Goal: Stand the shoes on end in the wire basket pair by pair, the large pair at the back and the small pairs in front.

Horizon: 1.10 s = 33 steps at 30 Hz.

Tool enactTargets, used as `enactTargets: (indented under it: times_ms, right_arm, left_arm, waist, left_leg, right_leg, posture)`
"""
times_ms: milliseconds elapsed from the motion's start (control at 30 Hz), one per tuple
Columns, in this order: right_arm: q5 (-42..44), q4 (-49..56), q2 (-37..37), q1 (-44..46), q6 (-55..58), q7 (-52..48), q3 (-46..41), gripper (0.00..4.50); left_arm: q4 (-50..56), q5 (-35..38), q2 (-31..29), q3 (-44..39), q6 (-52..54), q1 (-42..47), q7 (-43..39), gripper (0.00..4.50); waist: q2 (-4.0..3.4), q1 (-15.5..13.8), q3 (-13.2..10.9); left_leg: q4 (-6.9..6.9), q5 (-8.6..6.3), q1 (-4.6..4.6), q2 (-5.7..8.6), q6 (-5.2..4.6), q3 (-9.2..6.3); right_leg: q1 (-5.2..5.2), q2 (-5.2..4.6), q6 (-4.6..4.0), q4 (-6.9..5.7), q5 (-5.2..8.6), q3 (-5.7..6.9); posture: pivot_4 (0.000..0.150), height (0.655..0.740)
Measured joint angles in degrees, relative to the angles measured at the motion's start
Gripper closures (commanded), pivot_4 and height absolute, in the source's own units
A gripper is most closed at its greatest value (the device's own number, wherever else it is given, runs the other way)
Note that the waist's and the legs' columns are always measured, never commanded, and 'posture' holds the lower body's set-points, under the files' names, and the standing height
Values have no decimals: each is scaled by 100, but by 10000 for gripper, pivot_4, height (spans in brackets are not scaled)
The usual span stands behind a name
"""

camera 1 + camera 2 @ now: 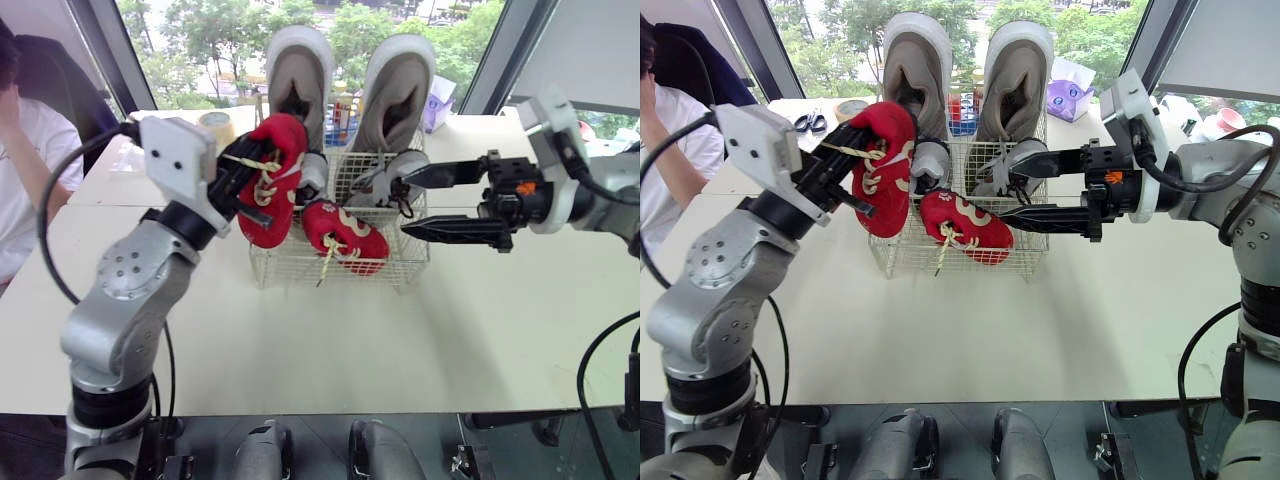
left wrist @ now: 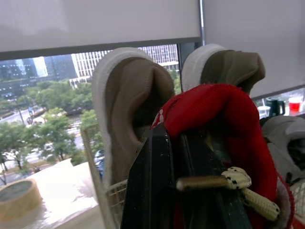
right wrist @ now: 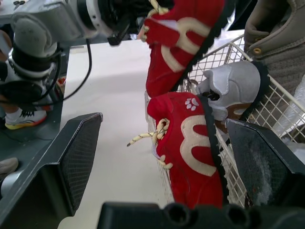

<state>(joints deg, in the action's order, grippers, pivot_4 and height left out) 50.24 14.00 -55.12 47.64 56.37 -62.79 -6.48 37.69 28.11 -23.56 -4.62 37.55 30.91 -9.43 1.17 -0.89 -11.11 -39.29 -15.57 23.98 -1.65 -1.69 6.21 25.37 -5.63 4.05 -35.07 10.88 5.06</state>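
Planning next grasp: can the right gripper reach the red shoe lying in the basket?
Probably yes. The right gripper is open, aimed at the lying red shoe, nothing between; the held red shoe in the left gripper hangs clear.

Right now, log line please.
left gripper: shut on red shoe, basket left edge | right gripper: open, basket right | other red shoe: tilted, basket front | large pair: upright, back

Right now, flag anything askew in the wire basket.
One red shoe lies slumped and tilted at the front of the wire basket, not on end, and its lace dangles outside the front wall. The second red shoe hangs above in the left gripper.
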Motion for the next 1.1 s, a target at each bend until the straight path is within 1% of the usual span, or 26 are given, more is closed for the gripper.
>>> enactTargets:
  times_ms: [100, 233, 433, 667, 767, 867, 1100]
  right_arm:
    - [17, 70, 0, -10, 28, 101, -18, 0]
    - [80, 153, -5, -103, 80, 224, -144, 0]
    - [223, 284, 0, -305, 94, 403, -251, 0]
    - [288, 298, 9, -491, 66, 483, -346, 0]
    - [300, 324, 21, -518, 45, 519, -354, 0]
    - [309, 328, 33, -579, 20, 530, -358, 0]
    - [311, 316, 61, -637, -17, 534, -357, 0]
  left_arm:
    - [-153, -148, 132, 160, -38, 86, 37, 44536]
    - [-154, -186, 204, 177, -15, 98, 63, 44536]
    - [-87, -103, 614, 193, 390, 338, 364, 44536]
    - [-32, -2, 714, 134, 707, 433, 474, 44536]
    - [109, -77, 571, 190, 717, 203, 439, 44536]
    - [312, -429, 387, 242, 342, -330, 435, 44536]
    - [272, -1104, 489, 270, -557, -1160, 487, 44536]
  waist:
    - [0, 10, 0]
    - [0, 12, 0]
    - [1, -2, -1]
    - [1, 1, -1]
    - [1, 10, -1]
    - [-3, 15, 3]
    - [-20, 3, 25]
  left_leg:
    - [0, 0, 0, -2, 0, 0]
    - [0, -1, 0, -3, -1, 0]
    - [-4, -1, 7, -2, -2, -5]
    - [-4, -1, 7, -2, -4, -5]
    - [-4, -2, 7, -3, -5, -5]
    - [-2, -3, 3, -4, -6, -4]
    - [-2, -7, -14, -4, -10, -4]
  right_leg:
    - [1, 2, 0, -1, 0, 0]
    - [2, 3, 0, -1, 0, 1]
    - [3, 2, 1, 0, 0, 2]
    - [3, 3, 2, -1, 0, 4]
    - [3, 3, 2, 0, 1, 4]
    - [2, 3, 1, 0, 1, 4]
    - [-16, 2, -18, 5, 12, 3]
  posture:
    - [1500, 7400]
    - [1500, 7400]
    - [1500, 7400]
    - [1500, 7400]
    - [1500, 7400]
    - [1500, 7400]
    - [1500, 7400]
